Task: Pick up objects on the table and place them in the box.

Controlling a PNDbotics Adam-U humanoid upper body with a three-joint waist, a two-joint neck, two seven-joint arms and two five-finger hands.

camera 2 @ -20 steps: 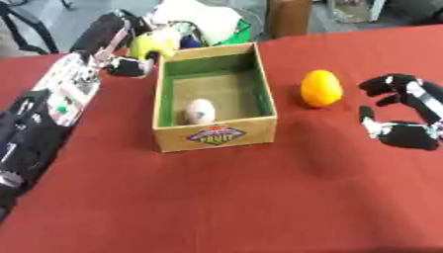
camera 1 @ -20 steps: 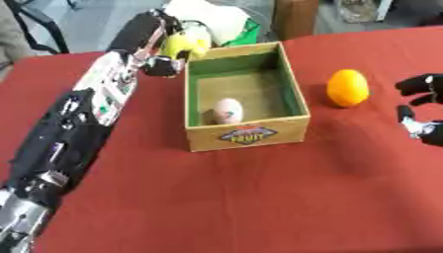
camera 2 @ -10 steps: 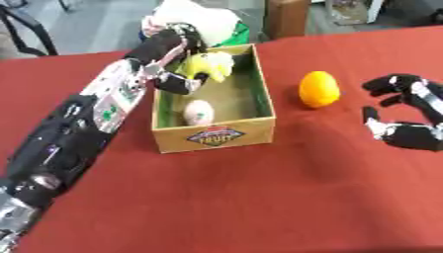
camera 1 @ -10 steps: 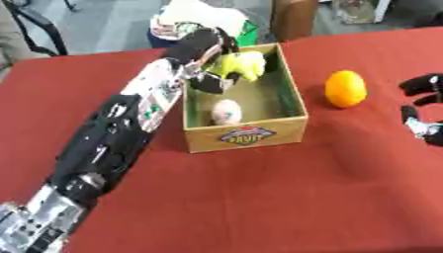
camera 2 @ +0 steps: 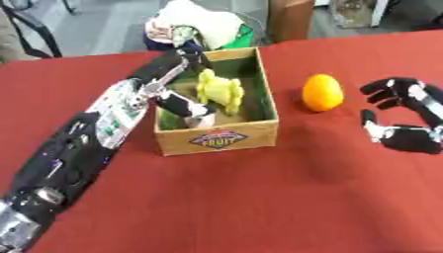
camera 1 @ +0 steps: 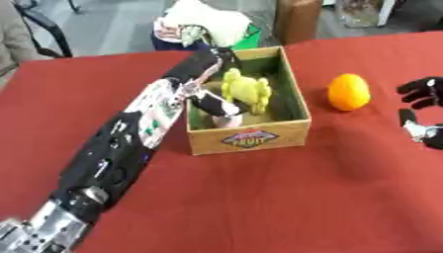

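Yellow-green fruit bunch (camera 1: 245, 90) held inside the cardboard box (camera 1: 251, 138), gripped by the left hand (camera 1: 214, 103), fingers curled round its near side; a pale rounded item just below, mostly hidden by the hand. Orange fruit (camera 2: 322, 92) on the red table (camera 2: 259, 197), round, just beside the box's right wall. Right hand (camera 2: 407, 123) near, to the fruit's right, fingers loosely spread and holding nothing; clearly the nearer hand for the orange.
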